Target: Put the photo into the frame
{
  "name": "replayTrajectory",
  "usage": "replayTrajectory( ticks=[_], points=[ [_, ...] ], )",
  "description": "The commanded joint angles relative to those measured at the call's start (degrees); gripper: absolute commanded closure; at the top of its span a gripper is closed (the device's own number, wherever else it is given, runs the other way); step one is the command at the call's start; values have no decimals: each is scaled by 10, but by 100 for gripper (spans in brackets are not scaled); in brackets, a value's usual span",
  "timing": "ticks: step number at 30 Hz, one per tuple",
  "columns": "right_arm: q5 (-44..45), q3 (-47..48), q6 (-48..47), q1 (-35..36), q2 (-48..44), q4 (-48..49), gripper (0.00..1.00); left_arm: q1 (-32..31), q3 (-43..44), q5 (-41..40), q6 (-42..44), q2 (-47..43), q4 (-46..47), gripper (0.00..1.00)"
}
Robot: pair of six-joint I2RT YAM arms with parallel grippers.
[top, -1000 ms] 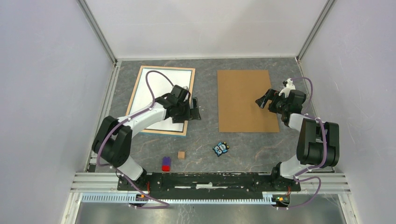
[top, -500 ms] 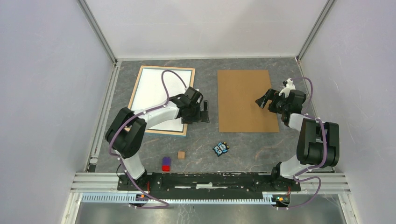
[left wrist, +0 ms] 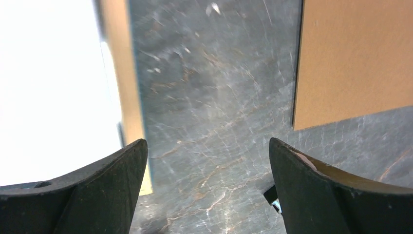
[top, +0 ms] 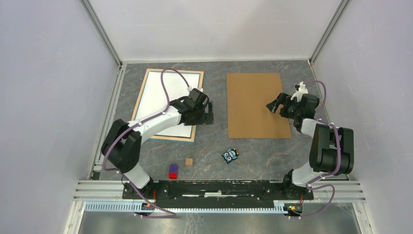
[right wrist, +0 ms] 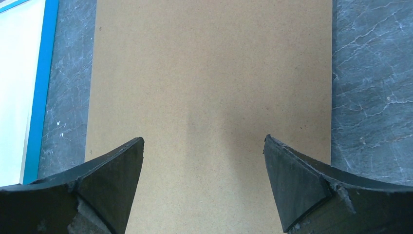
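Note:
The frame (top: 175, 71) lies flat at the back left, its light wood rim up and a thin blue edge at its near side. The photo (top: 156, 92) lies inside it, white back up. In the left wrist view the photo (left wrist: 48, 87) and the frame's rim (left wrist: 119, 73) are at the left. My left gripper (top: 210, 113) is open and empty, just right of the frame's right rim, over bare table (left wrist: 207, 141). My right gripper (top: 272, 105) is open and empty over the right part of the brown backing board (right wrist: 204, 138). The frame's blue edge (right wrist: 36, 97) shows far left there.
The brown backing board (top: 256, 105) lies flat right of centre; it also shows in the left wrist view (left wrist: 350, 58). Near the front are a small blue owl toy (top: 230, 155), a small wooden cube (top: 189, 161) and a red-and-purple block (top: 173, 170). Walls enclose three sides.
My left gripper has moved off the frame's near right corner to the table beside the rim, first right, then slightly back. The right arm has not moved.

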Motion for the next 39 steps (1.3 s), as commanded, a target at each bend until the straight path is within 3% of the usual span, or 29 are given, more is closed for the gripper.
replayTrajectory(
  ticks=[1,8,13,25,30,33,39],
  points=[
    [-3,-5,4,2,3,25,2,59,-8,-42,17,-38,-12,0],
    [0,-2,-3,1,1,18,2,64,-41,7,-16,-4,52,0],
    [-1,-1,-3,2,3,19,2,8,-50,-15,-34,12,82,1],
    [3,0,-4,1,4,17,2,-45,-13,-4,-32,15,67,1],
    [4,1,-8,2,4,11,2,-84,43,-116,-10,4,-35,1],
    [10,3,-12,1,2,4,2,-104,76,-142,1,4,-53,1],
    [57,21,-52,-4,-3,-49,2,-111,133,-62,4,56,26,0]
  ],
)
